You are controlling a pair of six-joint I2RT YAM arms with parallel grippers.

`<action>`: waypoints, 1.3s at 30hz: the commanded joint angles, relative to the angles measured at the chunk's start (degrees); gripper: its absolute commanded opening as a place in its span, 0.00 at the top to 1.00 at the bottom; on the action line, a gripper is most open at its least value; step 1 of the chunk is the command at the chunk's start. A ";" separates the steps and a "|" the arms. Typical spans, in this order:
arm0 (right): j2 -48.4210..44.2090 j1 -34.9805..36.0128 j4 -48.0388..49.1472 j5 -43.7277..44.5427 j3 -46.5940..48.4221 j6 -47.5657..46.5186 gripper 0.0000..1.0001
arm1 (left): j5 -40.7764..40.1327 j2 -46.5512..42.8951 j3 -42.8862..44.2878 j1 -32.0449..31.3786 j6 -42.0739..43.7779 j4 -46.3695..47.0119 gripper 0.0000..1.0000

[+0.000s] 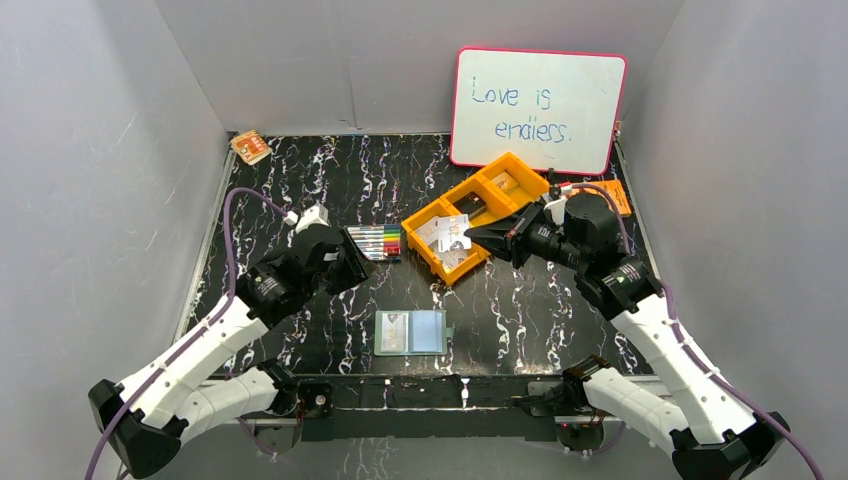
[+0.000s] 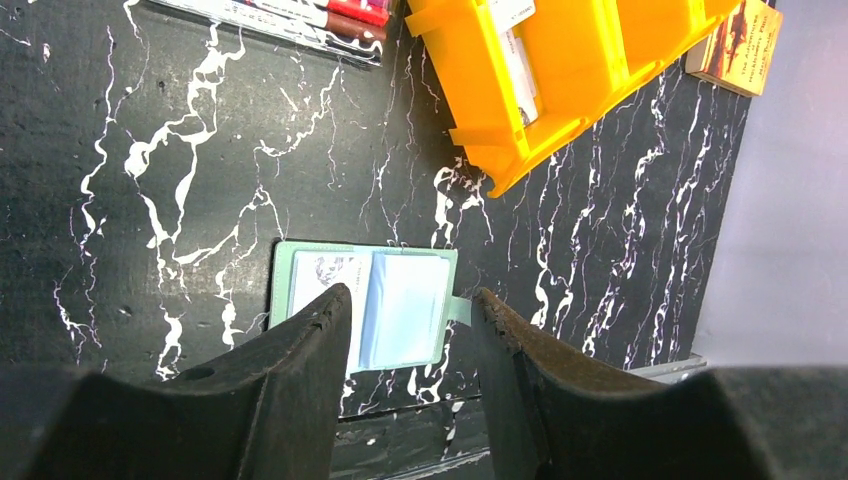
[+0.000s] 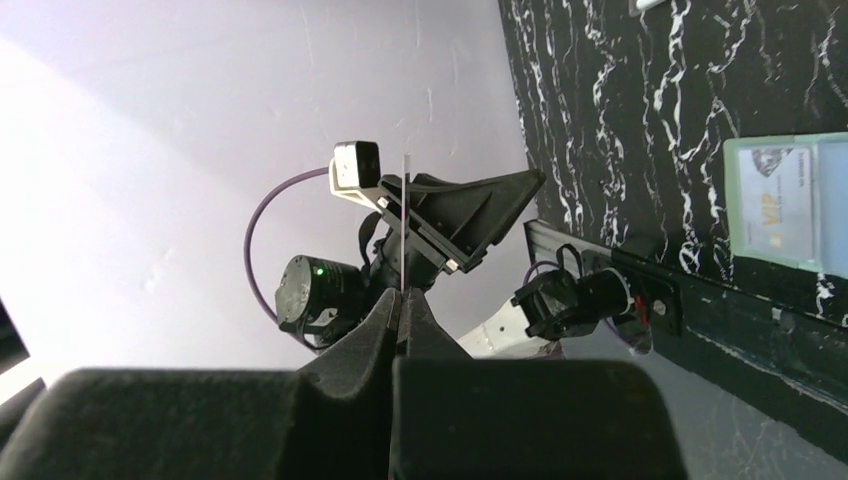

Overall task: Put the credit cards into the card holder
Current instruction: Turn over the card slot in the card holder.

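Observation:
The card holder [image 1: 411, 332] lies open near the table's front edge, with one pale card [image 2: 322, 274] in its left pocket. In the left wrist view the holder [image 2: 405, 290] shows between and beyond my fingers. My left gripper [image 2: 412, 305] hangs open and empty above the table, left of the holder in the top view [image 1: 355, 266]. My right gripper [image 1: 470, 237] is over the near compartment of the orange bin [image 1: 505, 165], shut on a thin credit card [image 3: 403, 215] seen edge-on. More whitish cards [image 1: 443, 232] lie in that compartment.
A row of markers [image 1: 375, 242] lies left of the bin. A whiteboard [image 1: 538, 108] leans on the back wall. An orange booklet [image 1: 615, 193] sits behind my right arm and a small orange packet [image 1: 250, 147] lies at the back left corner.

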 commanded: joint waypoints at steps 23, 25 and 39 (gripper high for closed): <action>-2.66 7.52 -5.35 13.07 -8.90 -55.42 1.00 | 7.87 -13.36 -17.85 0.07 2.41 11.33 0.10; -1.93 10.98 -2.90 17.25 -9.58 -55.69 1.00 | 6.71 -15.10 -18.35 0.04 1.59 9.94 0.07; 3.06 24.01 2.89 25.17 -14.85 -52.17 1.00 | 19.73 -4.96 -16.44 -0.03 8.83 12.06 0.11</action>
